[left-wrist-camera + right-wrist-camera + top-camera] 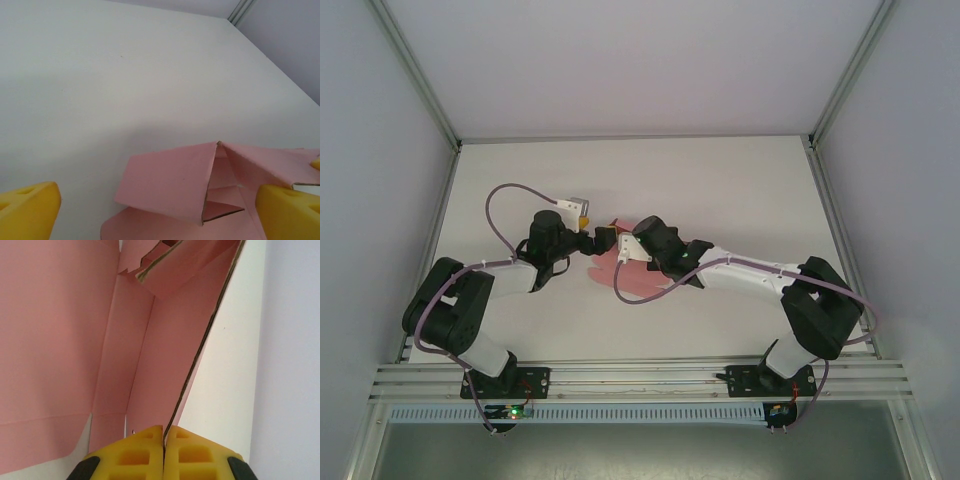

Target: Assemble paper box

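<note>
1. The left gripper (592, 228) has its jaws spread wide and holds nothing. In its wrist view the two yellow fingers (30, 210) sit far apart in the bottom corners.
2. Between those fingers and just ahead of them lies the pink paper box (165, 185), only half folded. One panel stands up like a tent over a flat flap, with a dark gap open into the inside.
3. The finger on the right of that view overlaps the pink card, but I cannot tell whether it touches. The other finger is clear of the card, over the bare white table (100, 75).
4. The right gripper (164, 450) is closed, its yellow pads pressed together. The dark cut edge of a raised pink panel runs straight down into the seam between them, so it is pinching the box by that edge.
5. Seen from overhead, the box rests on the table about midway between the two arms. Both grippers meet at it, and the right arm's wrist lies partly across the pink card.
</note>
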Motion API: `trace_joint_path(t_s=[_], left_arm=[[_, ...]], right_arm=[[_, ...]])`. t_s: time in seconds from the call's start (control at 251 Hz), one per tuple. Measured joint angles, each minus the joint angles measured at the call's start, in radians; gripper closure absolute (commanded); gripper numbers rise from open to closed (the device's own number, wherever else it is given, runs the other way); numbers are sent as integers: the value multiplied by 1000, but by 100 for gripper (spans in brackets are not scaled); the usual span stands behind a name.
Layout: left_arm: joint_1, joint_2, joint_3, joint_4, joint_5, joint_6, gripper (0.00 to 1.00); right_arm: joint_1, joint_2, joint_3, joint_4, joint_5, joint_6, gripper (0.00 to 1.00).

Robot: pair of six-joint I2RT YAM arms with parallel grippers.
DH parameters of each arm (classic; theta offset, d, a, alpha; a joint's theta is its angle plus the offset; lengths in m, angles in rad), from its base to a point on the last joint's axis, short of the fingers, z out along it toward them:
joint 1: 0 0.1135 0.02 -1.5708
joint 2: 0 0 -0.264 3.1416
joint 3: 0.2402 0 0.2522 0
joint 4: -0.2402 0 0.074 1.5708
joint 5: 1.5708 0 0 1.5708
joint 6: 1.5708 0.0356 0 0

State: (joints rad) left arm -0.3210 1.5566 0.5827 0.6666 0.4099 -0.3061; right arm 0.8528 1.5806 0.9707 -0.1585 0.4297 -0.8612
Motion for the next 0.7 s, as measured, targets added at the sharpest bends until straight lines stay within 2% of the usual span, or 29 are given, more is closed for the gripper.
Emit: trace_joint_path(t_s=[0.363,0.698], left_arm=[[11,-22,42,-35,-26,-17,1],[11,22,51,-8,61,-17,0]], right_arm=[[-31,2,47,-98,-78,-9,100],[-89,63,131,-141,-97,-8,100]])
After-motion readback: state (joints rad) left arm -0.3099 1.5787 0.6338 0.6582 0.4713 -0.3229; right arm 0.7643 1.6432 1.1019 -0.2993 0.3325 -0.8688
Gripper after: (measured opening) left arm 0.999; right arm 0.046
